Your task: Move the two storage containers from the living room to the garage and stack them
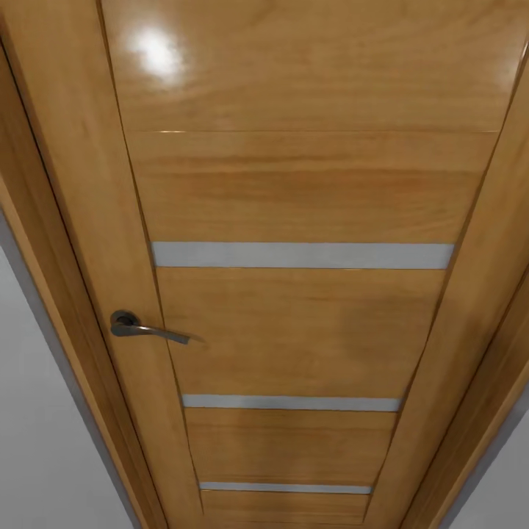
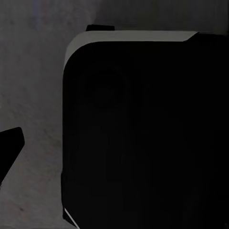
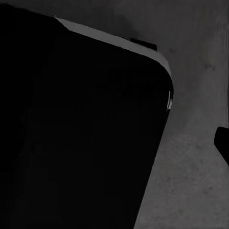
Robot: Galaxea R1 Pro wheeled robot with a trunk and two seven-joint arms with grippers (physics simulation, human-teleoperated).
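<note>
The head view faces a closed wooden door (image 1: 294, 220) at close range. The door is glossy honey-coloured wood with the grain running across its panels. Three narrow frosted grey strips (image 1: 301, 255) cross the door horizontally, one above the other, each shorter than the one above it in this downward-tilted perspective. A bright highlight (image 1: 156, 51) lies on the top panel near the upper left.

At the left side of the door a dark metal lever handle (image 1: 143, 328) sits on a round rose, with its lever pointing toward the door's middle and casting a short shadow. The door frame (image 1: 51, 242) runs down the left edge and again along the right edge. Beyond the frame on the left is a plain white-grey wall (image 1: 37, 441); a small wedge of the same wall shows at the lower right corner.

The left wrist view is very dark. A large black rounded-corner body with a pale grey edge (image 2: 138, 37) lies over a dark grey rough floor (image 2: 33, 86). A black wedge (image 2: 9, 143) enters from one side; its identity cannot be determined.

The right wrist view shows a similar black rounded body with a pale rim (image 3: 114, 38) above the same dark grey rough surface (image 3: 191, 181).

The state of either arm's jaws cannot be told. The location of the storage containers cannot be determined from these views.
</note>
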